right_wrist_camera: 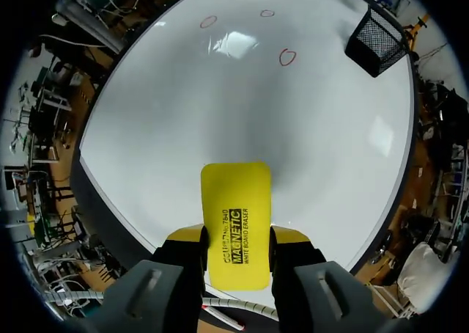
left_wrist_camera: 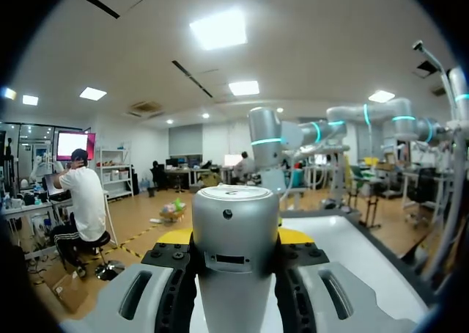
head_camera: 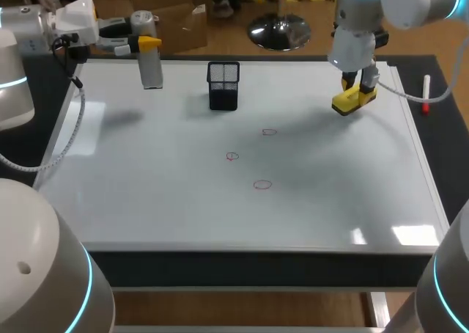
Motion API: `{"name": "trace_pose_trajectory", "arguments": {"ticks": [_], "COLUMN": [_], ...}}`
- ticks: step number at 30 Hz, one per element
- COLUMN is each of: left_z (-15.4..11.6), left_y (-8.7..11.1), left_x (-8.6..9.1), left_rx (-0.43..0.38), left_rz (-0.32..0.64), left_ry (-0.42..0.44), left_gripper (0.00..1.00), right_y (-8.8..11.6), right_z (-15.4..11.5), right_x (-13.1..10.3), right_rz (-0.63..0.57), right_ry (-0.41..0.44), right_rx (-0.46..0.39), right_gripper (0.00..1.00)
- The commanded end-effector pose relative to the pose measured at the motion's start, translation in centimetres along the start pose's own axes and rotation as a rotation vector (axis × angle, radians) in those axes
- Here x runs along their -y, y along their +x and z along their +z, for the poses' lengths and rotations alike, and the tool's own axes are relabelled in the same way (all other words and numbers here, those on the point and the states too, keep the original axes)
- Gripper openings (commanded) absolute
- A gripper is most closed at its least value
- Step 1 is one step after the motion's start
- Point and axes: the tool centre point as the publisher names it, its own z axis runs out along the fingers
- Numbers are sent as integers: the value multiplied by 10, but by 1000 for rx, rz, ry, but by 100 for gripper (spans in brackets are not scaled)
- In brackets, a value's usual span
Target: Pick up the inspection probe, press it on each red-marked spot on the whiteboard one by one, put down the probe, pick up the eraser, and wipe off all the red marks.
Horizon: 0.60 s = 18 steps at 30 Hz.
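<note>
Head view is showing a glossy white whiteboard point(head_camera: 146, 201) lying flat and covering most of the dark worktop point(head_camera: 447, 157). Three small red marks, thin hand-drawn rings, are sitting near its middle: the nearest point(head_camera: 262, 185), one a little farther and to the left point(head_camera: 232, 156), and the farthest point(head_camera: 269, 132) to the right.

Farther back on the right, the right gripper point(head_camera: 357, 92) is hanging over the board's far right part, its fingers point(right_wrist_camera: 183, 239) pressing the two long sides of the eraser point(head_camera: 350, 100). That eraser point(right_wrist_camera: 234, 201) is a smooth yellow slab with rounded corners, its long axis running level and across the fingers; black print is showing on its face. It is not touching the board. A white marker with a red cap point(head_camera: 426, 94) is lying on the worktop just right of the board.

A black wire-mesh cup point(head_camera: 223, 85) is standing upright at the far middle. At the far left, the left gripper point(head_camera: 149, 44) is clamping the inspection probe point(head_camera: 151, 65), a matte silver cylinder with a domed cap point(left_wrist_camera: 234, 223), its fingers point(left_wrist_camera: 174, 236) narrowed onto both sides. Its long axis is standing upright, lower end pointing down at the board's far left edge.
</note>
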Motion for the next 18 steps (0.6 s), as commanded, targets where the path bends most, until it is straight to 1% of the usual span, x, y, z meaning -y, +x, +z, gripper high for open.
{"name": "trace_pose_trajectory", "arguments": {"ticks": [1,3,8,14,18], "left_z": [5,7,19,33,44], "left_y": [21,30,70,116,142], "left_x": [5,6,6,7,7], "left_rx": [25,26,1,-41,-58], "left_rz": [14,17,32,37,40], "left_ry": [-9,-8,-11,18,32], "left_gripper": [0,0,0,0,0], "right_y": [0,0,0,0,0], "right_z": [-1,-1,-1,-1,-1], "right_x": [1,1,1,1,1], "right_rz": [-1,-1,-1,-1,-1], "right_ry": [3,3,3,3,3], "right_rx": [-2,-2,-2,-2,-2], "right_gripper": [0,0,0,0,0]}}
